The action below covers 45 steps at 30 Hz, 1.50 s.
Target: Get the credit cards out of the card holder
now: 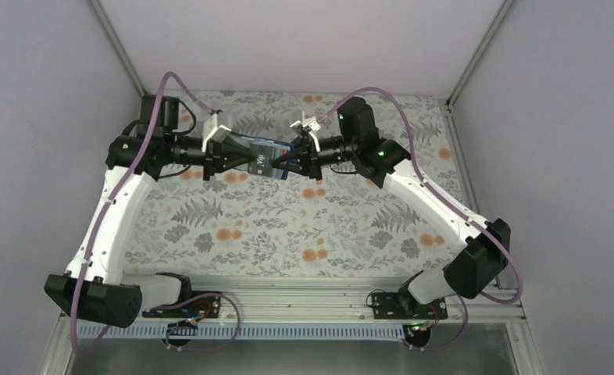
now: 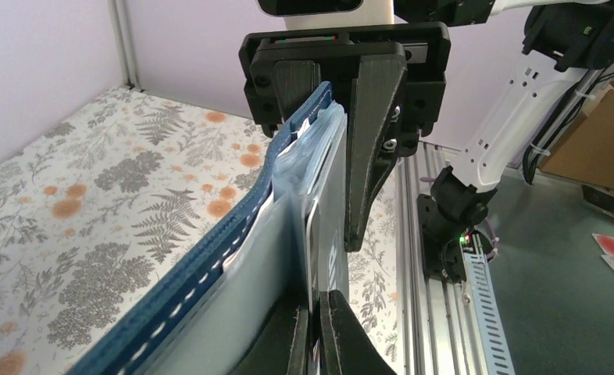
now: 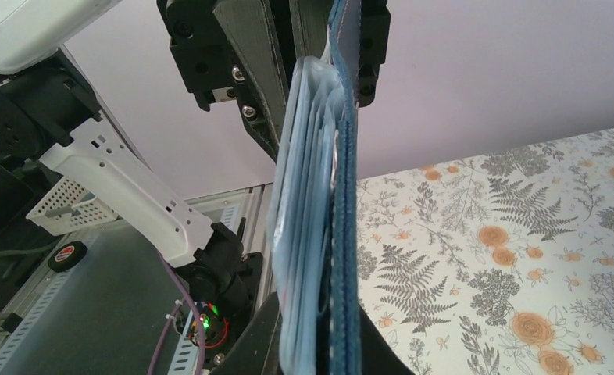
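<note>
The right tool (image 3: 319, 344) is clamping the card holder (image 2: 210, 266) in midair while the left tool (image 2: 317, 312), facing it, is pinching a card (image 2: 331, 242) edge so thinly that it is risking slipping off or yanking the holder loose.

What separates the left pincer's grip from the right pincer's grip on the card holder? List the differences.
The left pincer pinches only a thin inner layer, the navy cover flaring outside its fingers; the right pincer clamps cover and pockets together. The left pincer's fingers nearly touch; the right pincer's stand slightly wider. Both are shut on the card holder, holding it off the table.
</note>
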{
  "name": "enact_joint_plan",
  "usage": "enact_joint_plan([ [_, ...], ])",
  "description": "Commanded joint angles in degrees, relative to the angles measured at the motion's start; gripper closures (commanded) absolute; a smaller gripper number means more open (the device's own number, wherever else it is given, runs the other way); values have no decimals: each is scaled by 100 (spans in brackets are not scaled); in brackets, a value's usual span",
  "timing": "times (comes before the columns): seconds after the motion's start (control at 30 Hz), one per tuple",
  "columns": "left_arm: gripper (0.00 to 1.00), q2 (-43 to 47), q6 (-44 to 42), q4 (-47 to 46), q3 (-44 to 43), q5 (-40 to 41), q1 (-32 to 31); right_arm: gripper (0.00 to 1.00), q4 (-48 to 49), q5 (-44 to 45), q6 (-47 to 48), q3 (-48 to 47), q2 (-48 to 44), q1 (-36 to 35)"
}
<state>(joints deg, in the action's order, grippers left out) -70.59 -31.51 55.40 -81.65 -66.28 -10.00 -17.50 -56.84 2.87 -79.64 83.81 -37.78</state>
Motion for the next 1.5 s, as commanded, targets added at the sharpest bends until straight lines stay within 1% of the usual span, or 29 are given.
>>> enact_joint_plan([
  [0.0,98,1,-217,46,-135,-147,98,89,38,-293,159,-105,-207,-62],
  [0.07,98,21,-142,-21,-113,-140,116,79,40,-288,167,-84,-207,-64],
  [0.1,97,23,-133,-21,-121,-144,128,76,46,-261,162,-70,-200,-67],
  [0.13,98,14,-126,-20,-135,-140,136,74,46,-213,165,-54,-213,-66],
  [0.23,98,32,-125,-25,-143,-119,163,73,93,-78,162,40,-270,-48],
  [0.3,98,42,-124,-29,-133,-110,165,75,148,-63,130,71,-278,-37],
  [0.33,97,49,-98,-54,-109,-97,165,78,156,-76,118,71,-279,-31],
  [0.4,98,67,-74,-90,-53,-122,163,91,174,-90,76,46,-238,-28],
  [0.43,98,63,-86,-88,-45,-133,165,94,169,-97,70,27,-229,-29],
  [0.5,98,82,-219,3,-72,-133,173,96,161,-98,79,31,-227,-21],
  [0.53,98,86,-298,62,-97,-136,174,96,147,-96,89,35,-228,-19],
  [0.6,87,92,-466,246,-141,-160,182,96,121,-113,105,52,-240,-10],
  [0.67,84,83,-508,303,-139,-261,183,96,98,-172,117,45,-245,-10],
  [0.73,85,77,-516,326,-151,-373,183,96,97,-200,125,36,-257,-10],
  [0.77,87,65,-512,332,-176,-385,183,96,90,-187,130,34,-267,-15],
  [0.83,97,64,-467,355,-259,-384,203,96,57,-159,155,42,-284,-12],
  [0.87,97,70,-448,346,-278,-434,235,96,47,-149,162,48,-286,-11],
  [0.97,98,89,-459,351,-251,-537,253,96,49,-182,168,53,-284,-11],
  [1.17,98,89,-552,427,-219,-491,305,95,19,-186,202,52,-280,-10],
  [1.2,98,89,-562,436,-218,-484,306,93,12,-185,204,53,-280,-10],
  [1.3,98,89,-545,425,-209,-469,314,83,9,-175,206,60,-297,-10],
  [1.33,98,101,-529,419,-203,-476,314,82,16,-165,198,66,-305,-10],
  [1.47,98,107,-548,426,-190,-528,314,85,45,-72,164,65,-300,-10],
])
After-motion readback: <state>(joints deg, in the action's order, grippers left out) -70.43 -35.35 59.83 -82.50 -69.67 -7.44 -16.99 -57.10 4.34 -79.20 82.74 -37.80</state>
